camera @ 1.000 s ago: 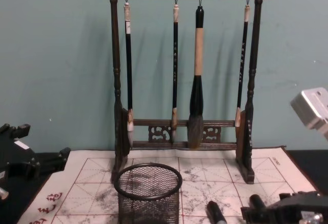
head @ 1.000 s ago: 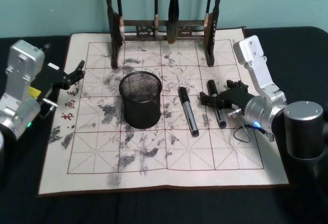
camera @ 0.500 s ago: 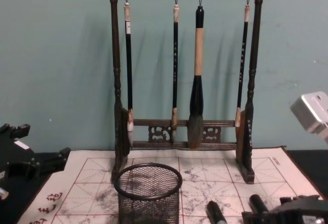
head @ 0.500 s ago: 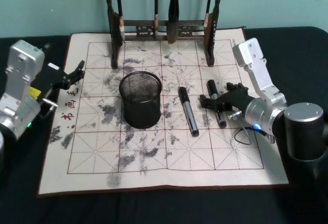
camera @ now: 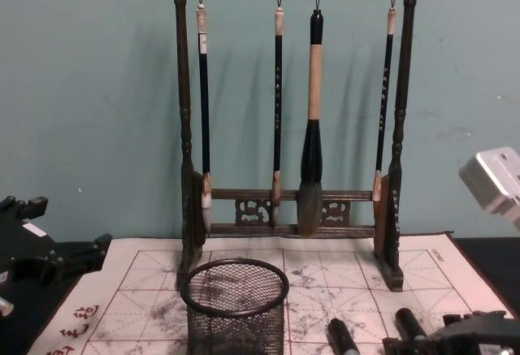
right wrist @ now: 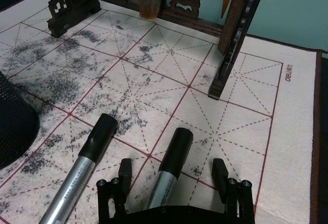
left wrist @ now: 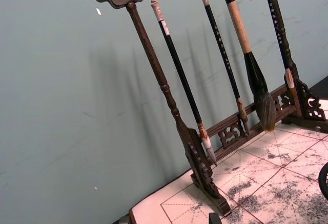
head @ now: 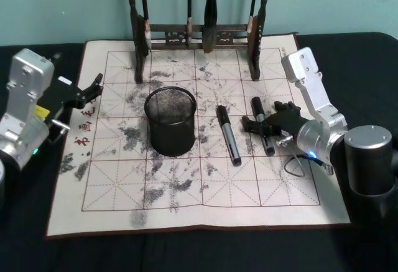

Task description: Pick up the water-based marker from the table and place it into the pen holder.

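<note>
— Right gripper (head: 266, 122), where is it, and how do its jaws stand?
— Low over the whitish, ink-stained calligraphy mat with the red grid (head: 205, 203), jaws spread wide and gripping nothing. A black-capped, silver-barrelled water-based marker (right wrist: 173, 157) lies flat between the fingers (right wrist: 125, 171), with a gap on each side.
— And the holder?
— The small round black wire-mesh pen holder (head: 171, 138) stands upright on the mat to the robot's left. A second matching marker (head: 227, 134) lies between it and the gripper, roughly parallel to the first.
— Room to move?
— Bare mat toward the near edge. The tall dark wooden brush rack (camera: 192, 217) stands along the far edge. The dark table (head: 186, 253) borders the mat just right of the arm.
— Counts?
— Two markers, one holder, and one rack with four hanging brushes (camera: 313, 152). The left gripper (head: 93, 88) rests at the mat's left edge, well apart.
</note>
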